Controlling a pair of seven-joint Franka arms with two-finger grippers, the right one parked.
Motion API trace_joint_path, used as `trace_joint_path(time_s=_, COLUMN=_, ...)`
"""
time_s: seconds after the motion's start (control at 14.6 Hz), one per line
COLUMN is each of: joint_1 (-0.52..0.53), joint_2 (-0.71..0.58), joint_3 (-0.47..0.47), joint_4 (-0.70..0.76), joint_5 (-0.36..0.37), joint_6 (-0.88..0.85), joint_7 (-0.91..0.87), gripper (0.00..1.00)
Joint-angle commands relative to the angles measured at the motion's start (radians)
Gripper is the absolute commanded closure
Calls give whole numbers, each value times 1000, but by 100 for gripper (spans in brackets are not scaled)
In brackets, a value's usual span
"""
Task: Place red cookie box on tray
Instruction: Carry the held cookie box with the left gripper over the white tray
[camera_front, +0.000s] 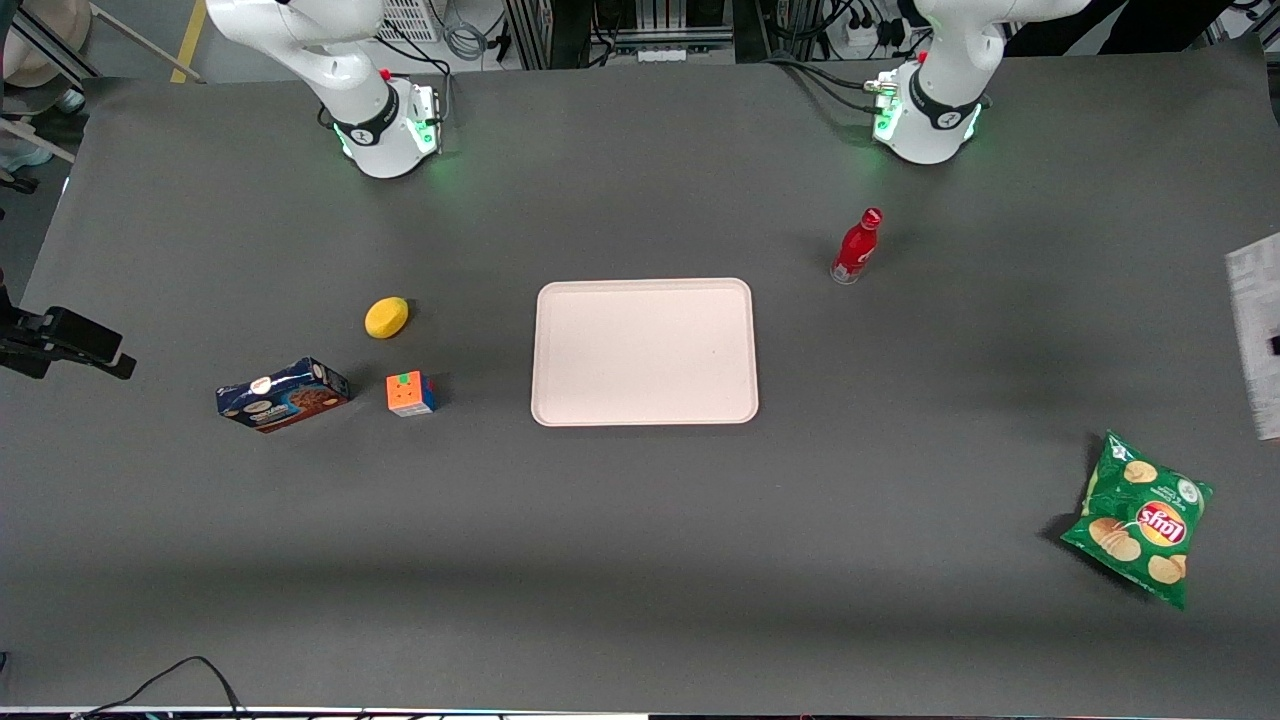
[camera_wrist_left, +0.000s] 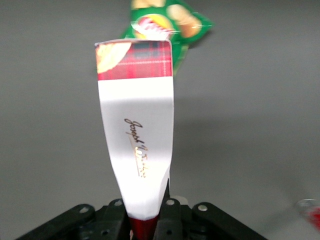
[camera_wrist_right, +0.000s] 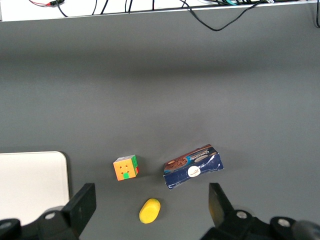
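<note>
The red cookie box (camera_wrist_left: 137, 135) is clamped between the fingers of my left gripper (camera_wrist_left: 145, 220), which is shut on its dark red end. Its long white face with gold script sticks out from the jaws, and the red tartan end with the cookie picture points toward a green chips bag (camera_wrist_left: 170, 22) on the table below. In the front view only a white printed face of the box (camera_front: 1255, 335) shows at the frame edge, toward the working arm's end; the gripper itself is out of that view. The pale pinkish tray (camera_front: 545, 400) lies mid-table with nothing on it.
The green chips bag (camera_front: 1140, 518) lies near the front camera at the working arm's end. A red bottle (camera_front: 856, 247) stands between the tray and the working arm's base. A yellow lemon (camera_front: 386, 317), a colour cube (camera_front: 411, 393) and a blue cookie box (camera_front: 283, 394) lie toward the parked arm's end.
</note>
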Motion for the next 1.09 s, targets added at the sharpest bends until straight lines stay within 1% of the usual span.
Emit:
trace_joint_path(time_s=0.0, joint_1=-27, joint_2=-10, joint_3=-150, joint_4=56, joint_5=24, joint_6=-105, joint_7=-254, gripper=79)
trace_joint_path(time_s=0.14, joint_1=-35, joint_2=-30, joint_3=-259, joint_4=54, joint_5=27, joint_6=-133, joint_7=-394, gripper=79)
trace_joint_path(time_s=0.27, joint_1=-66, joint_2=-41, joint_3=-351, joint_4=56, joint_5=38, joint_6=-144, joint_7=-545, gripper=79)
trace_joint_path(time_s=0.41, joint_1=-78, joint_2=-41, joint_3=-474, joint_4=54, joint_5=39, joint_6=-137, joint_7=-713, gripper=79)
trace_joint_path(time_s=0.62, joint_1=-84, joint_2=-30, joint_3=-661, joint_4=50, joint_5=39, joint_6=-96, joint_7=-896, gripper=79)
trace_joint_path(time_s=0.82, joint_1=-133, joint_2=-13, joint_3=-758, joint_4=39, joint_5=41, joint_6=-53, joint_7=-1015, gripper=77)
trace_joint_path(time_s=0.96, joint_1=-153, joint_2=-5, joint_3=-821, joint_4=8, joint_5=41, joint_6=5, joint_7=-1112, gripper=73)
trace_joint_path(time_s=1.03, joint_1=-180, joint_2=-5, joint_3=-832, joint_4=-18, joint_5=42, joint_6=39, joint_7=-1155, gripper=74)
